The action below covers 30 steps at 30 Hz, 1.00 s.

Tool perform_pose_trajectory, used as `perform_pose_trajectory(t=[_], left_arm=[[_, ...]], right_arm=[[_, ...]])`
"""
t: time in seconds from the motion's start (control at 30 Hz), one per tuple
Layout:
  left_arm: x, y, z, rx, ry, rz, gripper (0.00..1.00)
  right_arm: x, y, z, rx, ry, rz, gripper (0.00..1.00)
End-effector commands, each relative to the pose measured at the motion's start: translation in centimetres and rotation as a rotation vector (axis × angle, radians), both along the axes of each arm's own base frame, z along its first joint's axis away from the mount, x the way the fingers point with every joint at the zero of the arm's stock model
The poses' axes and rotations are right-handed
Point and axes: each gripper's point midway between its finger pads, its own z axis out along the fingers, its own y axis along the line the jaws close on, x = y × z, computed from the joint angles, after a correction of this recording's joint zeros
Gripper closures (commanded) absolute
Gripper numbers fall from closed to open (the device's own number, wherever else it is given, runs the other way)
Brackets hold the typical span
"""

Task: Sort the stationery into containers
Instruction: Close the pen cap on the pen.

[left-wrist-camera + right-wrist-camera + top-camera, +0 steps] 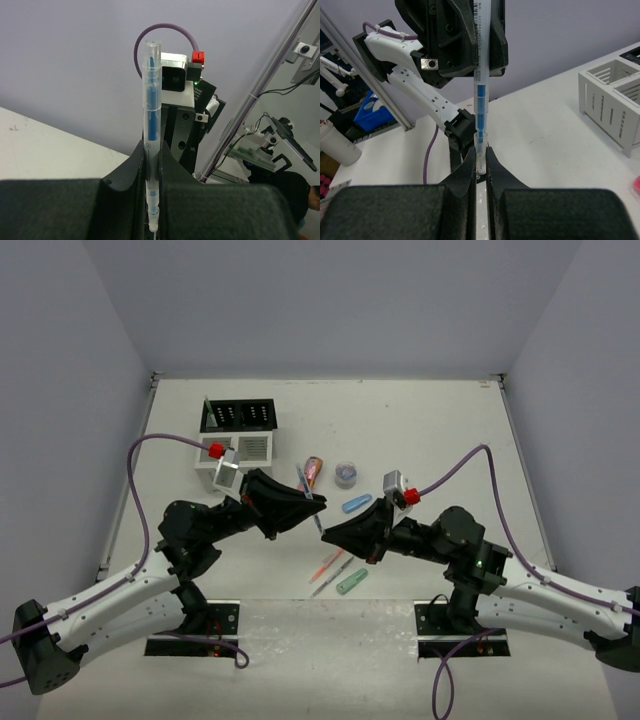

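Two-arm transfer of a pen above the table (pixel 430 430), read from the near edge outward. Nearest the arm bases lie a green capsule (pixel 351 581), a grey pen (pixel 333 577) and an orange pen (pixel 325 565), all loose.

Above them the right tool (pixel 330 531) is clenched, its fingertips (pixel 470 165) pinching the lower end of the blue pen (pixel 303 480). The left tool (pixel 316 502) grasps the same pen farther along its barrel, so the pen is off the table and bridges the two tools.

Beyond lie a blue capsule (pixel 357 504), a pink tube (pixel 314 470) and a small roll (pixel 346 474). Farthest stand the white box (pixel 258 448) and, behind it, the black rack (pixel 238 416).

The step in hand appears to be a regrasp (judged from both tools sharing one pen). To do it well, only one tool should let go, and only once the other's hold is firm. Neither should pull off the pen's axis, lest the barrel bend or slip. The pen should then go upright over a slot in the rack.
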Motion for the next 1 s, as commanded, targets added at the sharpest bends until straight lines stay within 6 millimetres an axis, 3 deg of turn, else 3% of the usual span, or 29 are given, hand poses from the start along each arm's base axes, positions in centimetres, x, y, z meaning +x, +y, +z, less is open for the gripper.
perform_pose_trajectory(t=[0.0, 0.47, 0.73, 0.97], left_arm=[[-0.5, 0.2, 0.9, -0.030, -0.059, -0.006, 1.00], [-0.6, 0.0, 0.5, -0.027, -0.051, -0.027, 1.00], [-0.6, -0.3, -0.9, -0.013, -0.020, -0.038, 1.00], [-0.5, -0.7, -2.1, 0.000, 0.010, -0.050, 1.00]], right_arm=[[0.0, -0.2, 4.0, 0.103, -0.032, -0.004, 1.00], [1.8, 0.0, 5.3, 0.117, -0.011, -0.097, 1.00], [3.2, -1.5, 8.7, 0.187, 0.004, -0.199, 1.00], [3.1, -0.7, 10.2, 0.212, -0.008, -0.181, 1.00]])
